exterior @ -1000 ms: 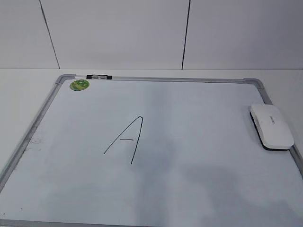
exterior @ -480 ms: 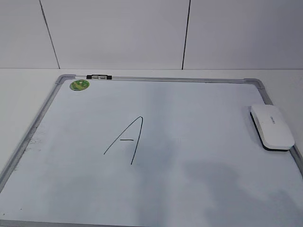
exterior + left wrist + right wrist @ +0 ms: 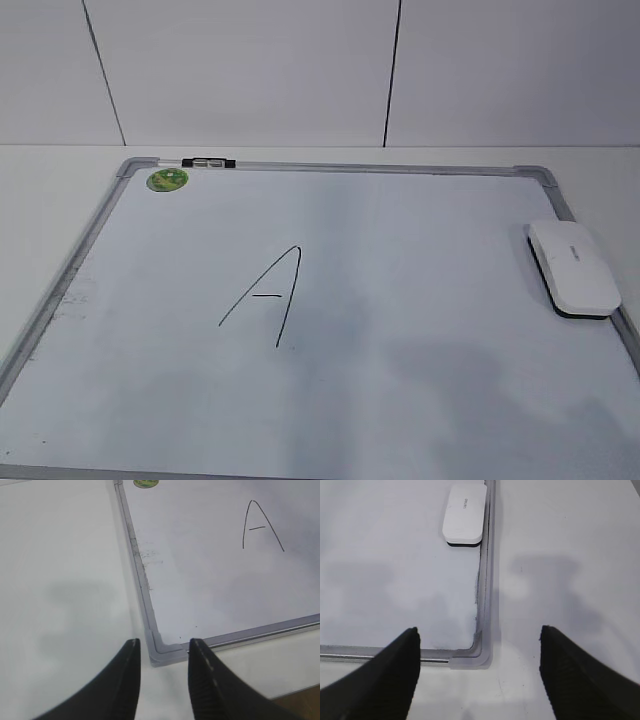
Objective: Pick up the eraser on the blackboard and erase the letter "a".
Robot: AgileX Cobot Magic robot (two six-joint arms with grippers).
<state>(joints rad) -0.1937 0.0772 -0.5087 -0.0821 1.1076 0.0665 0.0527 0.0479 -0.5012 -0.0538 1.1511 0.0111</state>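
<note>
The white eraser (image 3: 575,265) lies on the whiteboard (image 3: 420,250) against its right rim, and also shows in the right wrist view (image 3: 465,514). An angular capital "A" (image 3: 270,295) is written mid-board and shows in the left wrist view (image 3: 261,526). No lowercase "a" shows in any view. My left gripper (image 3: 164,645) is open and empty above the board's near left corner. My right gripper (image 3: 479,632) is wide open and empty above the near right corner, well short of the eraser. Neither gripper shows in the exterior view.
A round green magnet (image 3: 168,180) sits at the board's far left corner, next to a black clip (image 3: 208,162) on the top rim. The board lies on a white table (image 3: 60,580). A white panelled wall (image 3: 300,70) stands behind.
Nothing on the board has moved. Only the faint shadows on the near part of the board shift slightly.
</note>
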